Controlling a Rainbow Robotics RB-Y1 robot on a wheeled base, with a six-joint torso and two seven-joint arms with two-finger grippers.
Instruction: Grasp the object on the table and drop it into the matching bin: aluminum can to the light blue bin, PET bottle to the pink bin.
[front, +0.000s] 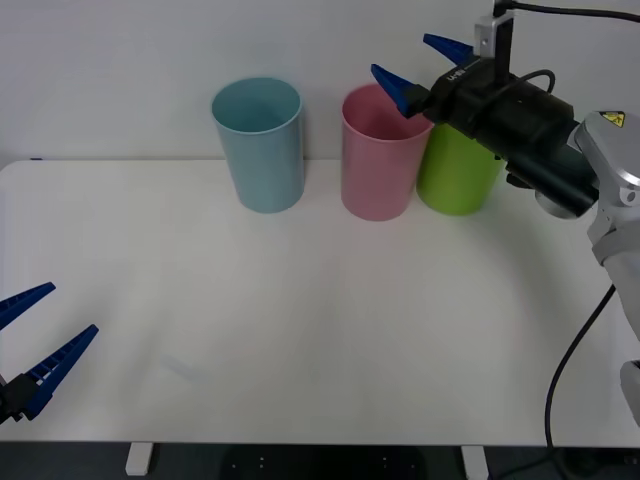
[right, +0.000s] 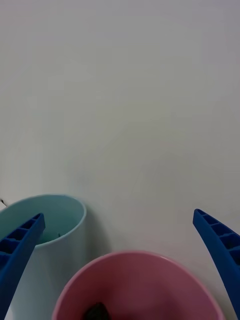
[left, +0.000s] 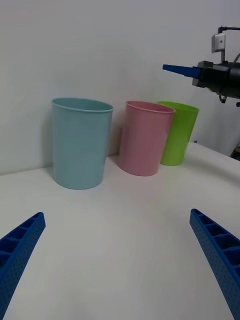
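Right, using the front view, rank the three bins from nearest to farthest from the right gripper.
1. Pink bin: middle of the row, directly under the open right gripper.
2. Lime green bin: rightmost, below the wrist just behind the fingers.
3. Light blue bin: leftmost of the row.

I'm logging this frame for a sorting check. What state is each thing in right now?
Right gripper: open, empty, above the pink bin's rim.
Left gripper: open, empty, raised over the table's near left edge.
Pink bin: upright, something dark lying at its bottom.
Light blue bin: upright.
Lime green bin: upright.
Table: bare in front of the bins.
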